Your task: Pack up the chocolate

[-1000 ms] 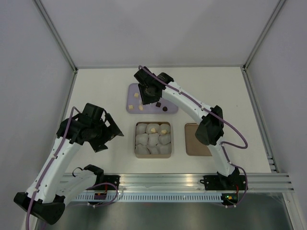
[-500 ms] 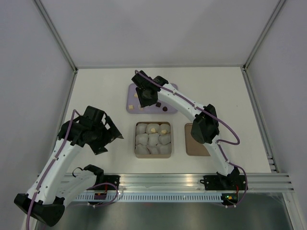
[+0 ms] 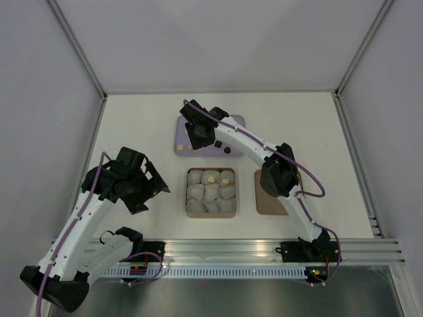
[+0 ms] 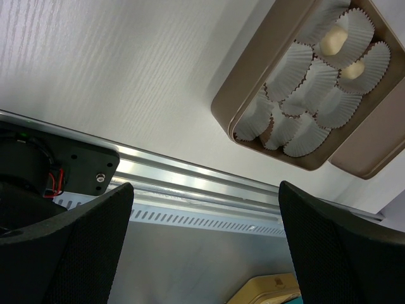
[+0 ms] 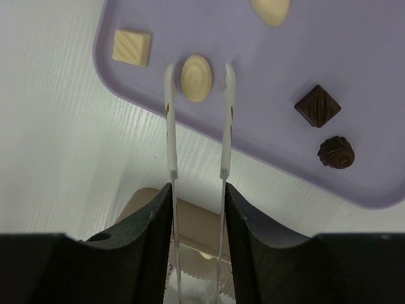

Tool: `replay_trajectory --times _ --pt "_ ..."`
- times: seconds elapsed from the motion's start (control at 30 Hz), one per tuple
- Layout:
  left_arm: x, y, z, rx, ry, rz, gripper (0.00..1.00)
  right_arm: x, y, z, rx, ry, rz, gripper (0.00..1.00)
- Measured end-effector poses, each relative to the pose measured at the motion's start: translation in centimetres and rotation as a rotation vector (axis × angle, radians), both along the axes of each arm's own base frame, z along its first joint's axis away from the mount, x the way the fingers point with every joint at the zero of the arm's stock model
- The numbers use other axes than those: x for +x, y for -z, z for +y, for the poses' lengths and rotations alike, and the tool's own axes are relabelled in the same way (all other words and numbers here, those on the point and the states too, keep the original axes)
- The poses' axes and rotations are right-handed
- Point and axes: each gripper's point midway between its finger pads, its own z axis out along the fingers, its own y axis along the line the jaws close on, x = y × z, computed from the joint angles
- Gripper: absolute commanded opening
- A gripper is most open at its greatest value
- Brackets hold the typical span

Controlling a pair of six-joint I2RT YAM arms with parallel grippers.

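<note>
On the purple tray (image 5: 354, 50) lie pieces of chocolate: a pale round one (image 5: 197, 78), a pale ribbed square (image 5: 132, 47), another pale piece (image 5: 270, 9), a dark diamond (image 5: 317, 106) and a dark round one (image 5: 335, 152). My right gripper (image 5: 197, 196) (image 3: 198, 135) is shut on thin white-tipped tweezers (image 5: 169, 114), whose two tips stand either side of the pale round piece, apart from it. The brown box (image 3: 211, 193) holds white paper cups, and two cups hold a pale chocolate (image 4: 334, 41) each. My left gripper (image 4: 205, 253) (image 3: 155, 185) hangs open and empty, left of the box.
A flat brown lid (image 3: 271, 193) lies right of the box. An aluminium rail (image 4: 190, 183) runs along the table's near edge under the left gripper. Grey walls close in the table on three sides.
My right arm has lowered the tweezers over the purple tray to the pale round piece. The left arm has barely shifted.
</note>
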Motion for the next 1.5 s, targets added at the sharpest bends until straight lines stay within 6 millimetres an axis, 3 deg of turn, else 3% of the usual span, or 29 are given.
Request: replay_trajectory --times 0.2,0.63,1.07,1.27,1.5 --pt "0.0 0.2 0.0 0.001 0.000 0.002 1.00 0.0 1.3 0.0 -0.022 -0.007 0.015 0.41" --pt "0.5 0.2 -0.2 -0.005 0.000 -0.011 1.00 0.0 1.4 -0.1 -0.028 -0.016 0.014 0.36" --pt "0.5 0.2 -0.2 -0.005 0.000 -0.011 1.00 -0.2 1.3 -0.1 -0.048 -0.020 -0.001 0.14" --pt "0.5 0.2 -0.2 -0.005 0.000 -0.011 1.00 0.2 0.4 -0.3 -0.048 -0.008 -0.030 0.11" --pt "0.5 0.2 -0.2 -0.005 -0.001 -0.011 1.00 0.2 -2.2 -0.4 -0.014 -0.003 -0.068 0.11"
